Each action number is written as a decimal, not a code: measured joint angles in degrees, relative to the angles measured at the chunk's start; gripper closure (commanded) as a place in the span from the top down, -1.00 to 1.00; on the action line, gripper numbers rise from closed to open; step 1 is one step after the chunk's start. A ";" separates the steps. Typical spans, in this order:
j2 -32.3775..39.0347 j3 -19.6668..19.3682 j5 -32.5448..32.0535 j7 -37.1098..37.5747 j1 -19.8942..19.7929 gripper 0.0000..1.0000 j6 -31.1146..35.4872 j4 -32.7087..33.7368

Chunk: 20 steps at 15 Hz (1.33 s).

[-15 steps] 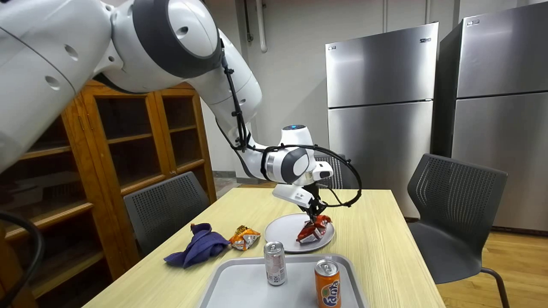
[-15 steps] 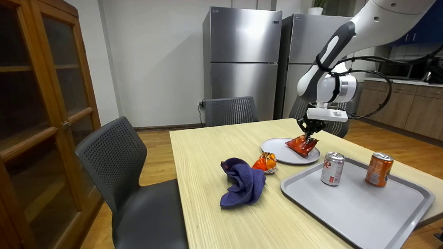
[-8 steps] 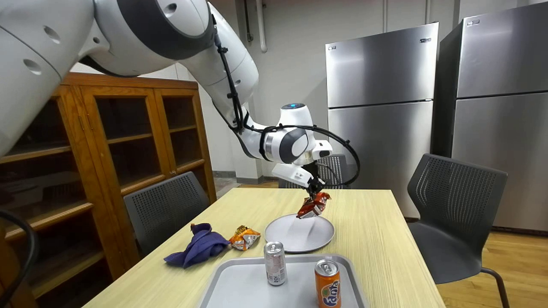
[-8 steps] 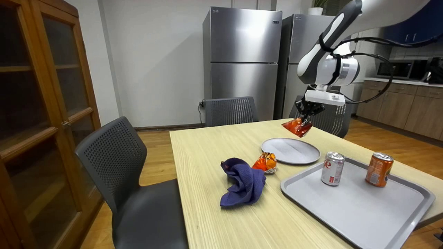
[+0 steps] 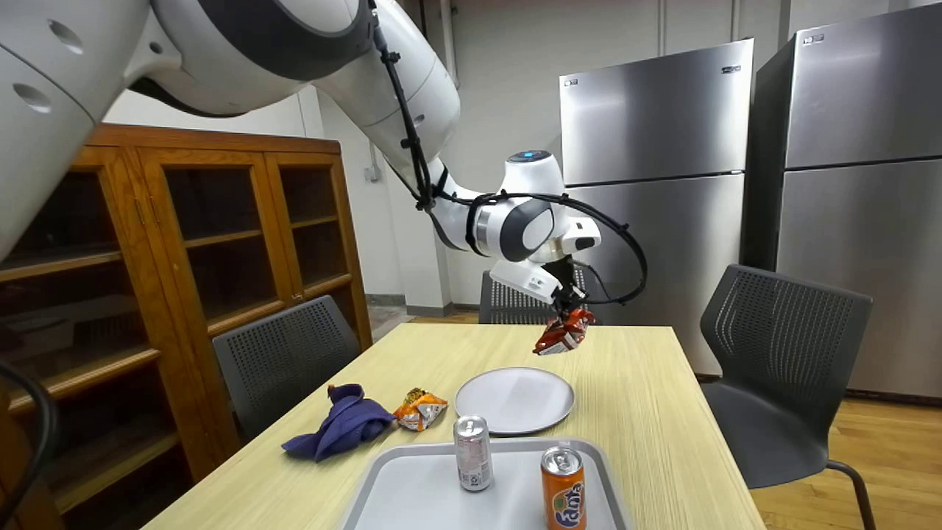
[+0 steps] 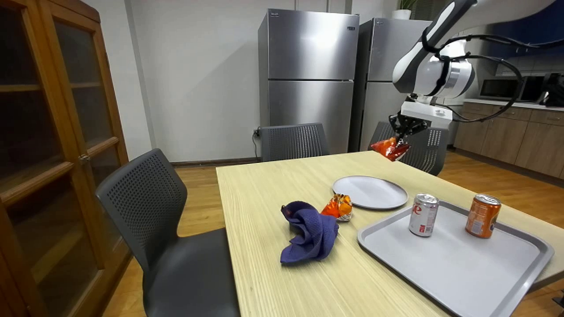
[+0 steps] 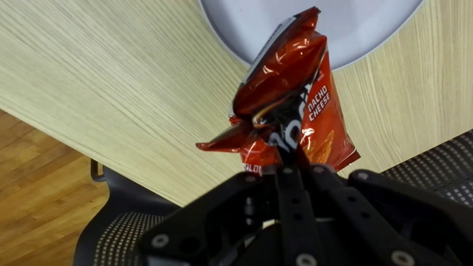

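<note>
The crumpled red foil Nacho Cheese chip bag [image 7: 290,79] hangs in the air above the pale wood-grained table [image 5: 640,427], near the round light-grey plate [image 6: 370,192] but clear of it. The black two-fingered gripper [image 7: 292,159] is narrowed tight, pinching the bag's folded middle. The step in hand appears to be a carry with the bag aloft; the next move likely calls for a firm pinch, smooth travel and close support beneath before any release.
</note>
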 measured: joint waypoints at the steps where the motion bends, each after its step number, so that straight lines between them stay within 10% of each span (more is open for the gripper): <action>1: 0.00 -0.13 0.14 0.00 -0.46 -1.00 0.00 0.17; 20: 5.97 -8.94 -0.05 3.49 -1.80 -1.00 -3.10 1.91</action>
